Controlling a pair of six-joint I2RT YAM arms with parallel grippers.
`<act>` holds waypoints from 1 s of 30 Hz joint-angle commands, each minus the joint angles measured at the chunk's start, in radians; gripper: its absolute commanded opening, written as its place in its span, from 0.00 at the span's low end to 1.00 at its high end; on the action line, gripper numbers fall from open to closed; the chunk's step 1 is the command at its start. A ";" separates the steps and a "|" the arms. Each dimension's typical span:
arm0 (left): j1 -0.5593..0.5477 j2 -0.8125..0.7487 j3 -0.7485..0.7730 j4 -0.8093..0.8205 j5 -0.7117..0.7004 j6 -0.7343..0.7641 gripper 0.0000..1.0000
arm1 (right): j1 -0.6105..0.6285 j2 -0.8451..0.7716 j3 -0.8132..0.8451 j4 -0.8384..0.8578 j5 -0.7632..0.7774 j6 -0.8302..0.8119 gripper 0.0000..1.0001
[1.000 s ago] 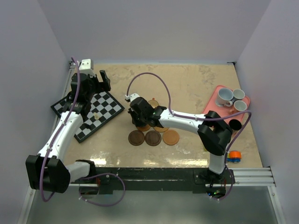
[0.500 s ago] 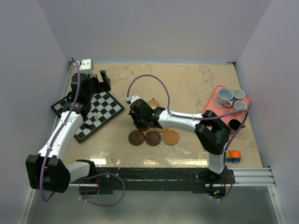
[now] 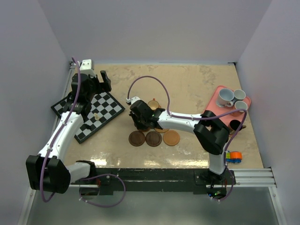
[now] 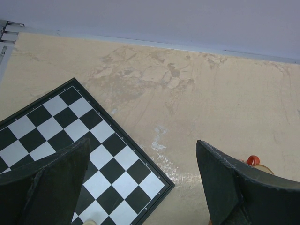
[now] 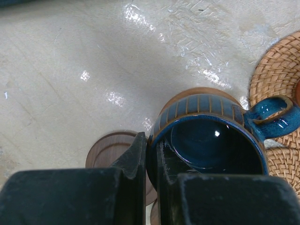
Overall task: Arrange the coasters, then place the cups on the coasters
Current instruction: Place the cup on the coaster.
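Right now my right gripper (image 5: 151, 152) is clamped nearly closed on the rim of the dark blue cup (image 5: 206, 110) — one finger inside, one outside — with the handle pointing to 3 o'clock in the wrist view. A dark brown coaster (image 5: 105, 150) lies at the cup's 8 o'clock, a woven coaster (image 5: 276, 77) at its 2 o'clock. My left gripper (image 4: 140, 187) hangs wide apart over the chessboard (image 4: 56, 126), holding nothing. White cups (image 3: 226, 97) sit on the pink tray (image 3: 214, 101) at 3 o'clock in the top view.

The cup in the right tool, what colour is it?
The cup is glossy dark blue with brown stripes outside, clearest in the right wrist view.
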 commanded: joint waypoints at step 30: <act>0.002 0.003 0.027 0.043 0.013 -0.018 0.99 | -0.011 0.021 0.026 0.010 0.068 0.011 0.14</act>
